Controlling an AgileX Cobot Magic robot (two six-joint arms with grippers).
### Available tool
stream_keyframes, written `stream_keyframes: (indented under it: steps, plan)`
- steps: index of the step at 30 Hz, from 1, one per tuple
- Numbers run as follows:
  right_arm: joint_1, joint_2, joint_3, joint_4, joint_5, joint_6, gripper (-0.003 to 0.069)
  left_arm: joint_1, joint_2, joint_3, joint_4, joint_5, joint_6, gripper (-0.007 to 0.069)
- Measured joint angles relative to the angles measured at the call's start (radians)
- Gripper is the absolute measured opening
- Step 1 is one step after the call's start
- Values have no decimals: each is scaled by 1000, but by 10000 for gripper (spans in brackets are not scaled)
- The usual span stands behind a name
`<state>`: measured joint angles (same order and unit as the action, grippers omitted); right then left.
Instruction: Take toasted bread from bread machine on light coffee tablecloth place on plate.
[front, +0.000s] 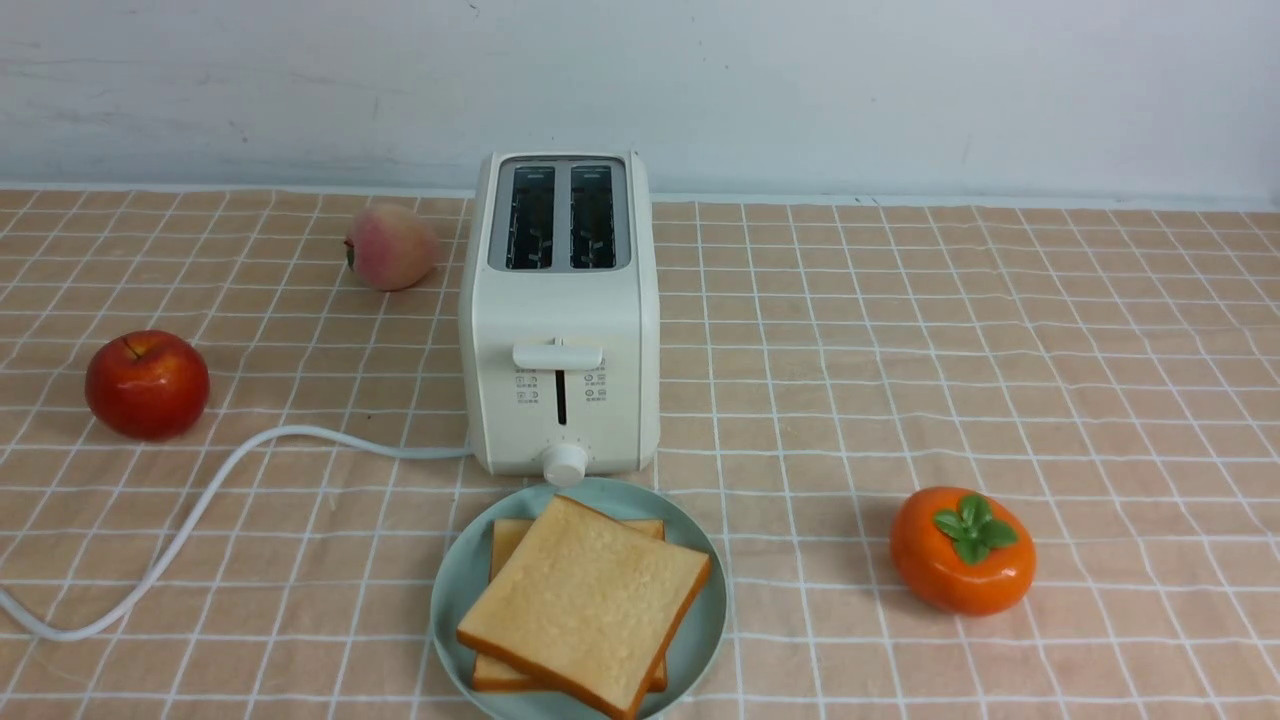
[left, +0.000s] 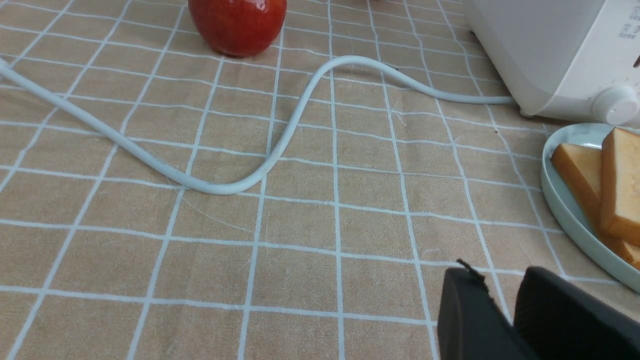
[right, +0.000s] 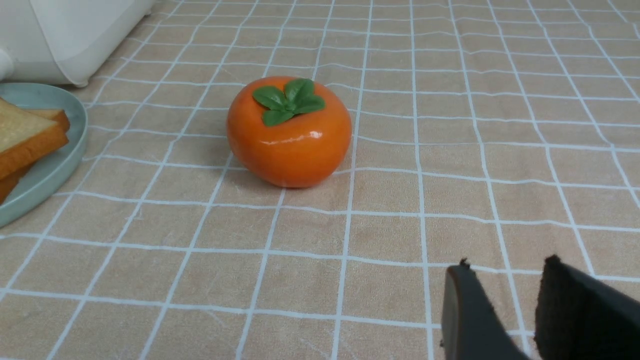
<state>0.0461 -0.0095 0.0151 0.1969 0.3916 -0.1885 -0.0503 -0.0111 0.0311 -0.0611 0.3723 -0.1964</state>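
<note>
Flanking the plate (front: 452, 590): apple (front: 147, 384), persimmon (front: 962, 549), seemingly a peach (front: 391, 246) behind.

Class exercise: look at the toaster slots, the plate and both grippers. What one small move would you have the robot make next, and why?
Probably just keep both arms back and finish. Both slots of the bread machine look empty, and two slices of toasted bread lie stacked on the plate. The left gripper and right gripper stand slightly apart, holding nothing.
</note>
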Motion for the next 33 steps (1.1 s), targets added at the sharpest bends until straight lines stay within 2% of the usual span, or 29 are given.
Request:
stream_keyframes:
  steps: [33]
  plan:
    - [0, 0, 0, 0, 0, 0, 237, 0, 0, 0, -1, 0, 0, 181]
